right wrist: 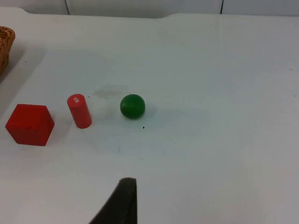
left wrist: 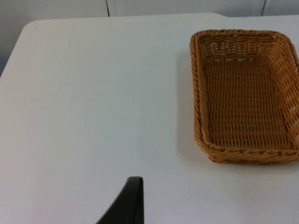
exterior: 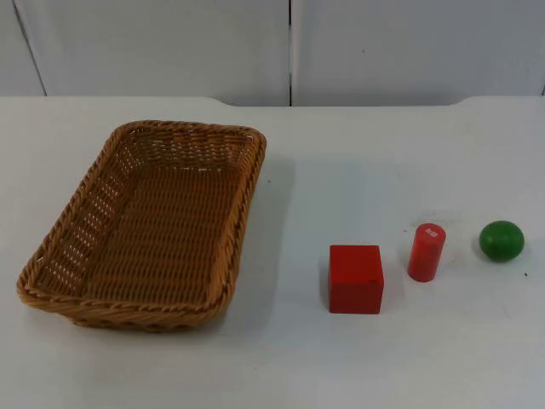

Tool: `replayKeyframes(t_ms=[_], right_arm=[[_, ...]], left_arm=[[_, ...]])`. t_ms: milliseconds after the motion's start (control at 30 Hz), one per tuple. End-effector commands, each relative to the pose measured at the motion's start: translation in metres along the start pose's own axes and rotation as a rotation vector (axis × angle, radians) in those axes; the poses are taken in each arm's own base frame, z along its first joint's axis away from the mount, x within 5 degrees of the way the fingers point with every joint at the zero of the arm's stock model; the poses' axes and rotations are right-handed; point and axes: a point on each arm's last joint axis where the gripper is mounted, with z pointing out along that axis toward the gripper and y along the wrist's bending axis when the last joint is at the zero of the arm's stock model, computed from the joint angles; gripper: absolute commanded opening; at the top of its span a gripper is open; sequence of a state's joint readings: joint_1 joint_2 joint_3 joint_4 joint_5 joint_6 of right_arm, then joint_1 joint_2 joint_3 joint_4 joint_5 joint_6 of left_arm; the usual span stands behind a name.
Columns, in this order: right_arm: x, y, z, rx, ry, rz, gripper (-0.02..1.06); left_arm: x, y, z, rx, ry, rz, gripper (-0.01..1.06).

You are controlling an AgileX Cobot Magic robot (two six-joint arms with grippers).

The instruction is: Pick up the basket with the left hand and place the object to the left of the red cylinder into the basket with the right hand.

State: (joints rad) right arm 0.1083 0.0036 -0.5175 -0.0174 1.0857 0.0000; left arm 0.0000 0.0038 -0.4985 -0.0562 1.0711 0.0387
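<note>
Nothing is grasped yet; the first step is lifting the basket (exterior: 145, 226). The left hand (left wrist: 128, 200) hangs over bare table (left wrist: 84, 102), with the basket ahead of it and off to its right, empty and flat on the table. It should probably take the near rim squarely and lift level. The right hand (right wrist: 121, 200) waits above the table; the cube (right wrist: 29, 124), which is the object to carry, lies ahead and to its left, beside the cylinder (right wrist: 79, 110), with the green ball (right wrist: 132, 106) on the cylinder's other side. I cannot tell how far either hand is spread; neither touches anything.
</note>
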Motion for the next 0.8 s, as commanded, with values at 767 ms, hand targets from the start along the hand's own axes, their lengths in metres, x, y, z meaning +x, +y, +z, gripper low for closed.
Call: replayKeyframes(t_ms=[767], right_arm=[[0.0,0.0,0.0,0.002,-0.008,-0.01,1.05]], left_arm=[[-0.066,0.001,0.0,0.001,-0.03,-0.006,1.05]])
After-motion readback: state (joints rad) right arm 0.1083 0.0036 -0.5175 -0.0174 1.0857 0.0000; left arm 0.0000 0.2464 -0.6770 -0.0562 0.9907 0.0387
